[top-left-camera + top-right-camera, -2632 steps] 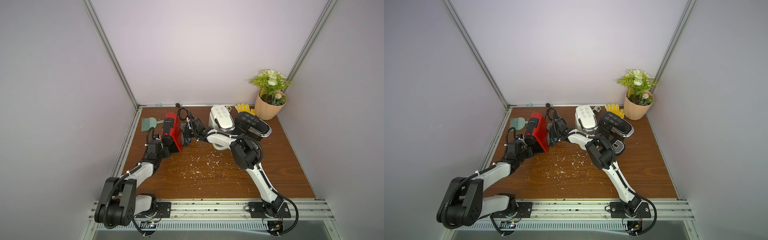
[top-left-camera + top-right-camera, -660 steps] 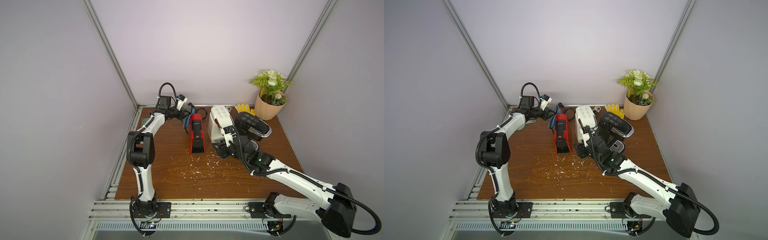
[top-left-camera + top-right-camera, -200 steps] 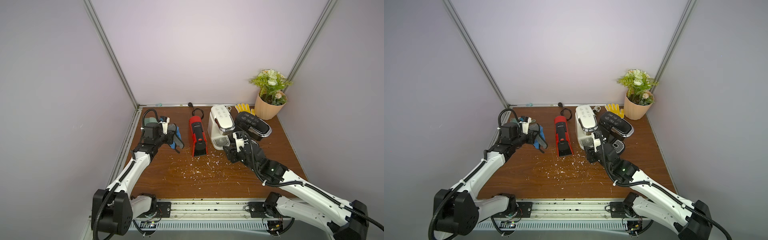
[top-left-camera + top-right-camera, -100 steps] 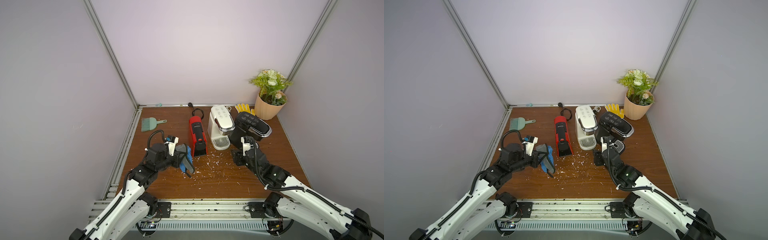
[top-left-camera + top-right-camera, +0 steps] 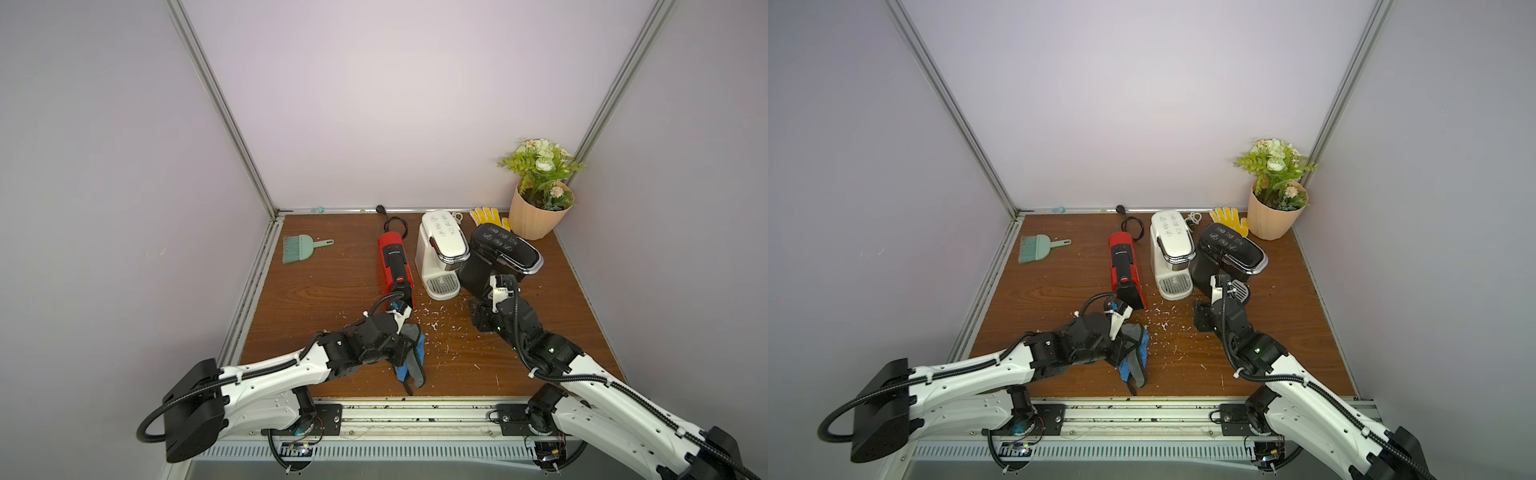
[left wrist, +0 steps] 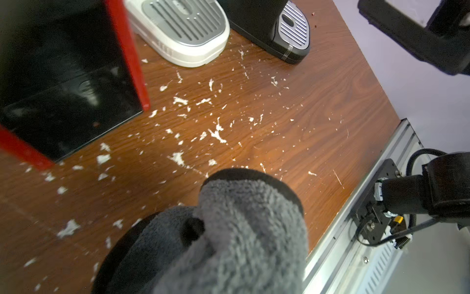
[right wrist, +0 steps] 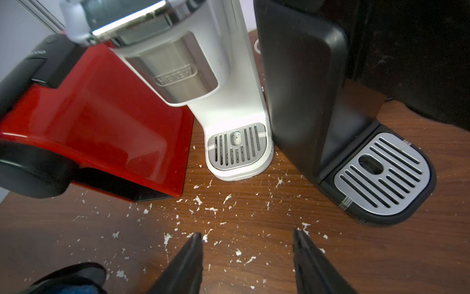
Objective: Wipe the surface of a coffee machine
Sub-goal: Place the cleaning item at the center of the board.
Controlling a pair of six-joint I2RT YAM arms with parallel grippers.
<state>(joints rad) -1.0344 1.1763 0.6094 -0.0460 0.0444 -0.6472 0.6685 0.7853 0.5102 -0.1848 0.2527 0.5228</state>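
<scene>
Standing side by side toward the back of the wooden table [image 5: 332,291], the red coffee machine [image 5: 395,266], the white coffee machine [image 5: 442,249] and the black coffee machine [image 5: 498,253] form a row in both top views. The red one is at the robot's left end with a black power cord [image 5: 392,222] coiled behind it, the white one is in the middle, and the black one is at the right, turned at an angle. The cloth [image 5: 411,357], grey with blue showing, is off all three machines: it hangs near the front edge of the table, ahead of the red machine's front end and apart from it, pinched in the left gripper [image 5: 409,349], whose jaws are closed tight on it. In the left wrist view the grey pile of the cloth [image 6: 229,241] covers the fingers entirely, and whether its lower end touches the wood cannot be told. The right gripper [image 7: 248,235] holds nothing; its fingers [image 7: 188,262] stand roughly half apart above bare wood, aimed toward the drip trays of the white and black machines. White flecks [image 5: 432,322] are scattered over the table in front of the machines. Farther out, a green hand brush [image 5: 300,248] lies near the left rear corner, while a yellow glove [image 5: 486,216] and a potted plant [image 5: 538,199] sit behind the black machine
</scene>
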